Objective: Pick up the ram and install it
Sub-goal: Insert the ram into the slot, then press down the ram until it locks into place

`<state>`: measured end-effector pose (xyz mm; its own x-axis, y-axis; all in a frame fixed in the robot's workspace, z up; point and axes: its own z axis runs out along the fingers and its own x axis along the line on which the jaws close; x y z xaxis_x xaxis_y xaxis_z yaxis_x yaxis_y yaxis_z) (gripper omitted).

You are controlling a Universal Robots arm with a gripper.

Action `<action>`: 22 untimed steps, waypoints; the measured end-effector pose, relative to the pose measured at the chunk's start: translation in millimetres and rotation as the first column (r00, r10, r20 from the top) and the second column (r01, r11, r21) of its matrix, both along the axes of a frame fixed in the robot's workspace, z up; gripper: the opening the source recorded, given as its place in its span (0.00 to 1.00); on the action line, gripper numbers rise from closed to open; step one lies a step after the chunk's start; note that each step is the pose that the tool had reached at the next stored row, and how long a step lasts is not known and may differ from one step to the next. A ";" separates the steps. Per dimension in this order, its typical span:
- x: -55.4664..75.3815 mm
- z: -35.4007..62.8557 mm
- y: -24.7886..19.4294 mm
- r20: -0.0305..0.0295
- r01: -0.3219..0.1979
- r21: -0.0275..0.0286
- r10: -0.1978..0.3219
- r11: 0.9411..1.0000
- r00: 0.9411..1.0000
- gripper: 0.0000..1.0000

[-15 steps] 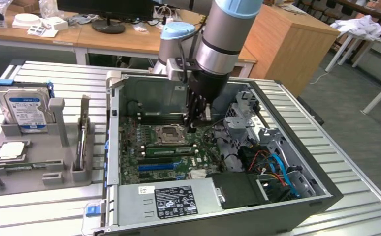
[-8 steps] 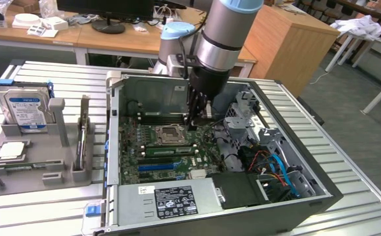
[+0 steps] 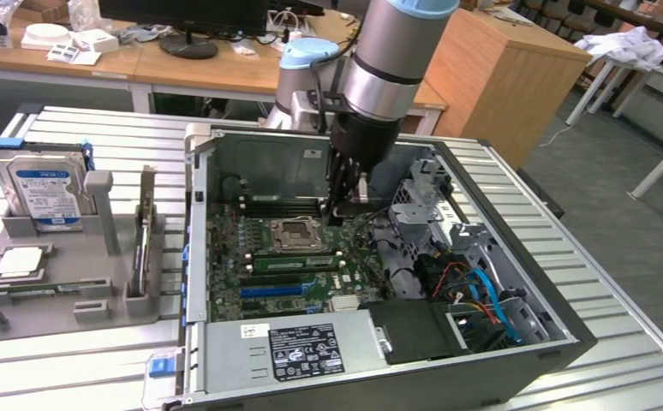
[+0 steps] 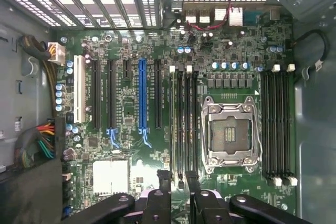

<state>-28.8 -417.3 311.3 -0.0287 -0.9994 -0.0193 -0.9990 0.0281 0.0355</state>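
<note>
Slatted metal bench (image 3: 103, 128) in an office-lab room carries an open PC case (image 3: 480, 368) and a grey parts tray (image 3: 68, 312). Your arm (image 3: 383, 68) reaches down into the case. The gripper (image 4: 178, 184) hangs just above the motherboard, at one end of the memory slots. Its fingers (image 4: 164, 188) stand narrow with a slim gap between them, and I see nothing clamped there.

The ram (image 4: 172, 124) is the pale green stick standing in the slot bank between the CPU socket (image 4: 229, 135) and the expansion slots, on the side nearest those slots. The fingers sit near its end; touching or not, can't tell.

My read: pick-up is done and you're at the seating step. That calls for straight-down pressure, the stick square in its slot, and clearance from the socket. Latches closed or not: too small to tell.

Counts:
- one arm, one gripper, two fingers
- one socket, two slot banks flanking it
- one ram I can be sure of
- one blue expansion slot (image 4: 141, 98), one white expansion slot (image 4: 79, 90)
- one hard drive (image 3: 44, 184) in the tray
</note>
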 end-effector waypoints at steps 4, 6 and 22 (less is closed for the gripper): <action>0.0 8.4 0.0 0.000 0.000 -0.001 0.000 1.000 1.000 0.25; 0.0 12.1 0.0 0.000 0.000 -0.001 0.000 1.000 1.000 0.25; 0.0 17.4 0.0 0.000 0.000 -0.001 0.000 1.000 1.000 0.25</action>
<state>-28.8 -417.2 328.8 -0.0289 -0.9994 -0.0183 -0.9990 0.0283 0.0353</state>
